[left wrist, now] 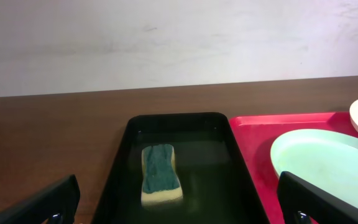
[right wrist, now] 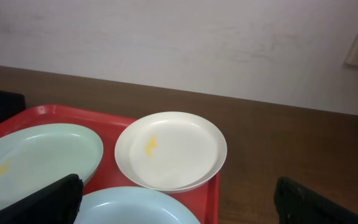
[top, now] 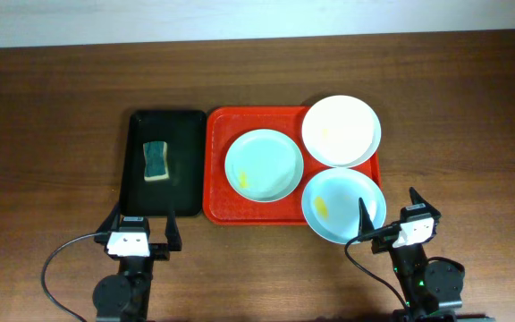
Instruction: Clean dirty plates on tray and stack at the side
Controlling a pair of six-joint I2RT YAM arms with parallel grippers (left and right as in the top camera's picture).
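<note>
The red tray holds three dirty plates: a pale blue plate at its middle, a white plate at the back right, and a second pale blue plate overhanging the front right corner. Each has a small yellow smear. My left gripper is open near the front end of the black tray, empty. My right gripper is open just right of the front blue plate, with nothing between its fingers. The right wrist view shows the white plate ahead and the front blue plate below.
A green-topped yellow sponge lies in the black tray, straight ahead of the left gripper in the left wrist view, where the sponge lies lengthwise. Brown wooden table surrounds both trays; a pale wall stands behind.
</note>
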